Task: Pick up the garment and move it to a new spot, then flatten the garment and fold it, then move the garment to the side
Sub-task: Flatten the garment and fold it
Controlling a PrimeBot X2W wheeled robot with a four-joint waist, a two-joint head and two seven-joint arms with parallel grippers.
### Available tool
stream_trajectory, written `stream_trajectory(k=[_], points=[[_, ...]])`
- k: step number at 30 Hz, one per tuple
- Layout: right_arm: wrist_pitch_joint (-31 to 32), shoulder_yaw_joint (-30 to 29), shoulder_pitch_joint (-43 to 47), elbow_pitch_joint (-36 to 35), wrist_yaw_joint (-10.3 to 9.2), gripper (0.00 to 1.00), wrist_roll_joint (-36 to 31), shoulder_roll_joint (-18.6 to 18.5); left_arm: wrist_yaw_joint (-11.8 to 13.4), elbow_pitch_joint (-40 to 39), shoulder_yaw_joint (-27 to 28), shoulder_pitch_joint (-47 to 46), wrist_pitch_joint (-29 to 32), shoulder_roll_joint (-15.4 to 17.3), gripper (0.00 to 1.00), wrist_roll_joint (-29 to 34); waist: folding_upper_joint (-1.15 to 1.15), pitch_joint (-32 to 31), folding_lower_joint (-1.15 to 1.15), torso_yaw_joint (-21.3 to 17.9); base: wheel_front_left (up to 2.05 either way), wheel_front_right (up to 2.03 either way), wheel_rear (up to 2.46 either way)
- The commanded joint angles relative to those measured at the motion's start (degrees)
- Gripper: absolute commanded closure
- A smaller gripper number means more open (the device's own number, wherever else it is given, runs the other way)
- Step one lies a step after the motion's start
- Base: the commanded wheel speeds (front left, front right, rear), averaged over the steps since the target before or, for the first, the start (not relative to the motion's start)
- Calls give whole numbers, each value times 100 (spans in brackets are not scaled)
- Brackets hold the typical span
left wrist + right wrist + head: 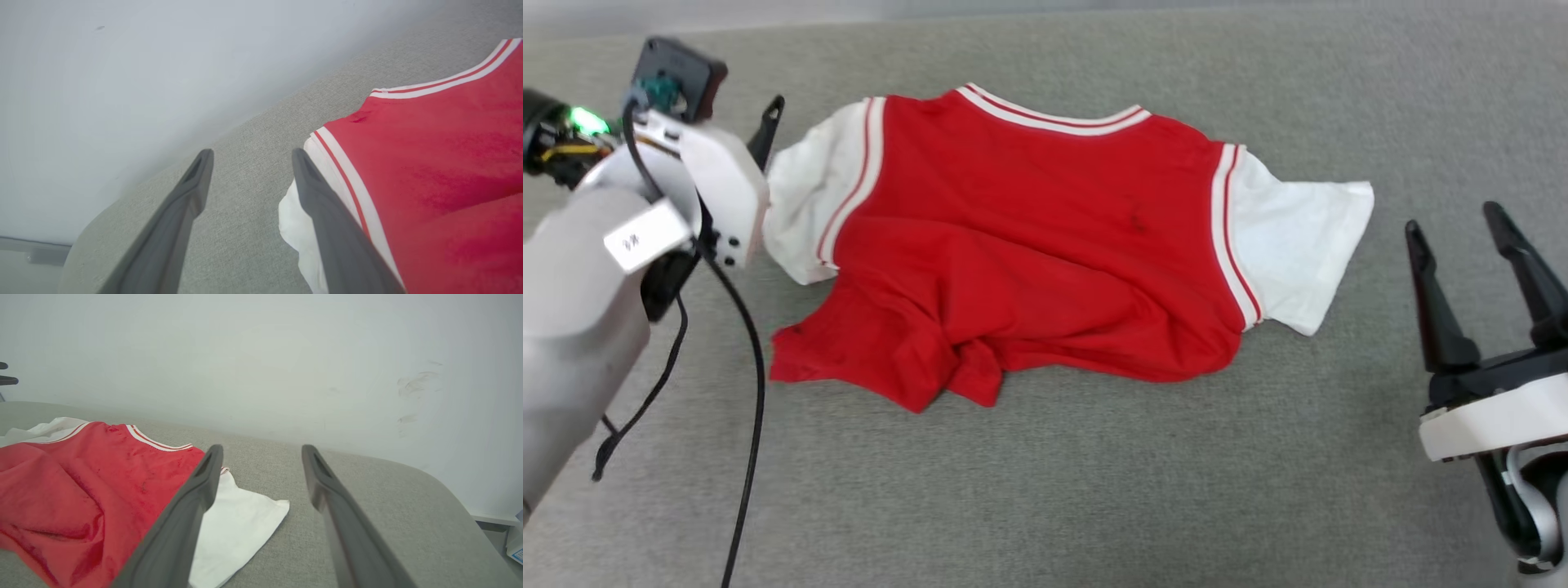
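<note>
Red T-shirt [1029, 237] lies mid grey surface [1094, 490], long axis 9–3 o'clock, collar [1054, 116] at 12, hem [947, 376] bunched at 7. Left pincer [251, 163] spread, empty, just beside the 9 o'clock sleeve [805, 204], so nearer. Right pincer [1458, 224] spread, empty, apart at 4.

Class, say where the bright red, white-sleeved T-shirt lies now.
In the head view, the red T-shirt lies centred on the grey fabric surface, between the left gripper and right gripper.

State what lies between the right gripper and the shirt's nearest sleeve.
The stretch is bare: just grey padded surface separates the right gripper from the shirt's white sleeve. The head view shows this gap plainly.
</note>
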Motion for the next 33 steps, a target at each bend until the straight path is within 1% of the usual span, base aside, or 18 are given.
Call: stream_trajectory(k=[1, 3, 5, 7, 10, 12, 15, 17, 18, 21, 24, 27, 30, 33], points=[[12, -48, 56, -44, -9, 0, 16, -14, 80, -70, 38, 121, -120, 62, 0, 23, 0, -144, 0, 135, 0, 0, 0], [64, -118, 83, -71, -9, 0, 27, -27, 202, -233, 64, 225, -286, 155, 0, 39, 0, -229, 0, 190, 0, 0, 0], [141, -183, 78, -101, -9, 0, 51, -49, 388, -447, 137, 363, -504, 245, 0, 15, 0, -308, 0, 229, 0, 0, 0], [213, -265, 22, -135, -9, 0, 51, -112, 633, -697, 235, 560, -712, 368, 0, -24, 0, -376, 0, 261, 0, 0, 0], [425, -376, -174, -164, -9, 0, 77, -273, 1093, -1234, 434, 942, -961, 514, 0, -78, 0, -473, 0, 321, 0, 0, 0], [663, -361, -312, -144, -9, 0, 75, -485, 1471, -1648, 585, 1235, -1047, 597, 0, -29, 0, -519, 0, 375, 0, 0, 0], [1167, -294, -587, -27, -9, 0, 318, -801, 2006, -2319, 888, 1718, -1096, 717, 0, 81, 0, -551, 0, 476, 0, 0, 0], [1576, -191, -794, 129, -9, 0, 481, -1098, 2353, -2841, 1173, 2013, -1104, 706, 0, 309, 0, -537, 0, 565, 0, 0, 0], [1821, -116, -882, 246, -9, 0, 676, -1192, 2519, -3072, 1349, 2212, -1105, 680, 0, 432, 0, -526, 0, 612, 0, 0, 0], [2575, 120, -1184, 610, -9, 0, 1066, -1632, 2866, -3650, 1806, 2754, -1095, 610, 0, 834, 0, -474, 0, 742, 0, 0, 0], [3364, 498, -1408, 922, -9, 0, 1441, -2053, 3086, -4066, 2236, 3241, -1096, 442, 0, 1243, 0, -398, 0, 870, 0, 0, 0], [4077, 836, -1625, 1215, -9, 0, 1809, -2364, 3206, -4325, 2672, 3689, -1097, 241, 0, 1620, 0, -298, 0, 982, 0, 0, 0], [4568, 1052, -1855, 1498, -9, 0, 2059, -2555, 3163, -4488, 3064, 4085, -1097, -38, 0, 1922, 0, -175, 0, 1098, 0, 0, 0], [4898, 1229, -2066, 1828, -9, 0, 2174, -2619, 3076, -4604, 3401, 4414, -1097, -335, 0, 2200, 0, -32, 0, 1206, 0, 0, 0]])
